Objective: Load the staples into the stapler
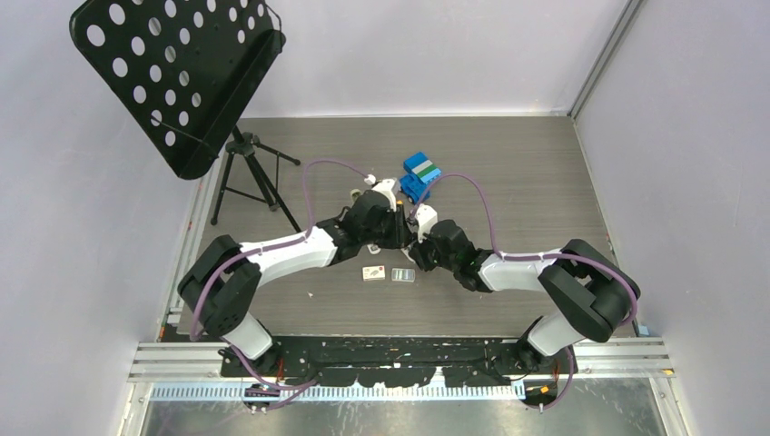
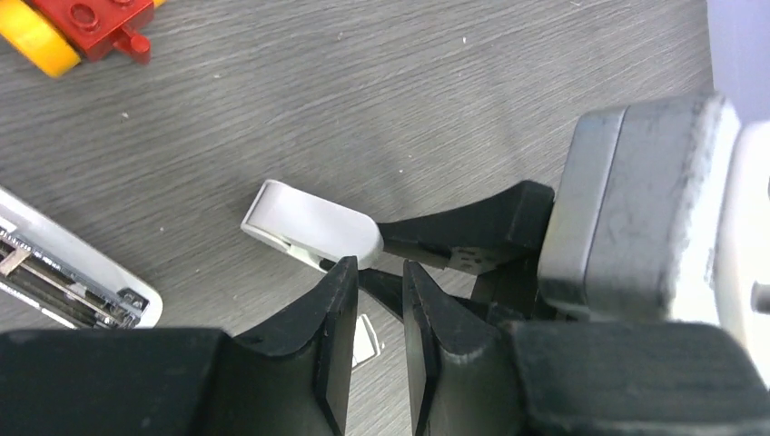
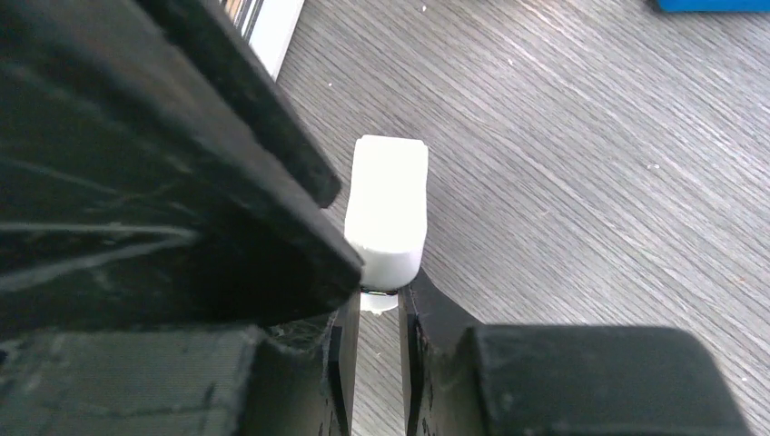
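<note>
Right fingers [image 3: 434, 320] clamp the stapler [image 3: 389, 204] by one end at the middle of the bench [image 1: 527, 182], presumably steadying it for loading. Left fingers [image 2: 334, 318] stand nearly together beside it (any pinch cannot be told). Staples [image 1: 403, 275] lie nearer the near edge.

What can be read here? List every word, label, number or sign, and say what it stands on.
No text is legible in any view.
Label on the box: a pinkish patch, too small to read.
Green and white patch on the blue block: too small to read.
The stapler: plain white, no print on the sides shown.
</note>
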### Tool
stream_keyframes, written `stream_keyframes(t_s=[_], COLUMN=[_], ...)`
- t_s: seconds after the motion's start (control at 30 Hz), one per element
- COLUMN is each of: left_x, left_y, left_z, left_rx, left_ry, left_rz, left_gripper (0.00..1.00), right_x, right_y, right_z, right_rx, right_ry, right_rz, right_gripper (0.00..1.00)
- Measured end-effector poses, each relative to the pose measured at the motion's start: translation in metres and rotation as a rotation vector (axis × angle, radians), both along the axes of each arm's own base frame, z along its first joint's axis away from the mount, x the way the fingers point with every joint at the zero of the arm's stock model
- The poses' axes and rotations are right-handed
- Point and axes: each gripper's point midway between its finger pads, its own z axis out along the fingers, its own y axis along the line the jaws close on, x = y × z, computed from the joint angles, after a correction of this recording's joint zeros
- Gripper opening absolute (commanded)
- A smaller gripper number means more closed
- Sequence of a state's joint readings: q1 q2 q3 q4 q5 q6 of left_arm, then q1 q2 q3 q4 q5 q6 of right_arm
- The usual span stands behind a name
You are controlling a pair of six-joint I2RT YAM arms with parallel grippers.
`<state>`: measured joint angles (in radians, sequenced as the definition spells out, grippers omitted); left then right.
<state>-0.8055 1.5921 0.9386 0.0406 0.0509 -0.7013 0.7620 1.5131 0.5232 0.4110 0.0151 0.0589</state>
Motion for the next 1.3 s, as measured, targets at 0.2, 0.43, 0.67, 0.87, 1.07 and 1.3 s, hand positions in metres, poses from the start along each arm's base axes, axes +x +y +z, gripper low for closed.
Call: stream_keyframes(t_s=[0.2,0.43,0.67,0.87,1.07,1.3], left_x=[-0.008,0.0,-0.002,-0.012,-0.026,-0.04], left_y=[0.011,0.021,0.049,0.086,0.126,0.169], left_z=[0.005,0.028,0.057,0.087,0.107,0.117], left_rx=[-0.011,-0.015,0.041,0.096,0.185,0.34], left_ry=[-0.011,-0.091,-0.184,-0.288,-0.368,-0.443], left_rz=[0.012,0.06,0.095,0.132,0.159,0.147], left_gripper=[0.34,0.54,0.72,0.87,0.98,0.99], right_x=[0.0,-0.001,-0.006,-0.017,-0.027,-0.007], right_y=[0.0,-0.001,-0.007,-0.015,-0.027,-0.016], right_z=[0.0,0.007,0.038,0.05,0.068,0.124], right_rx=[0.0,0.011,0.063,0.084,0.058,0.066], right_ry=[-0.002,-0.014,-0.063,-0.036,0.029,0.056], right_rz=[0.0,0.0,-0.011,-0.03,-0.071,-0.152], right_gripper=[0.11,0.33,0.52,0.55,0.55,0.54])
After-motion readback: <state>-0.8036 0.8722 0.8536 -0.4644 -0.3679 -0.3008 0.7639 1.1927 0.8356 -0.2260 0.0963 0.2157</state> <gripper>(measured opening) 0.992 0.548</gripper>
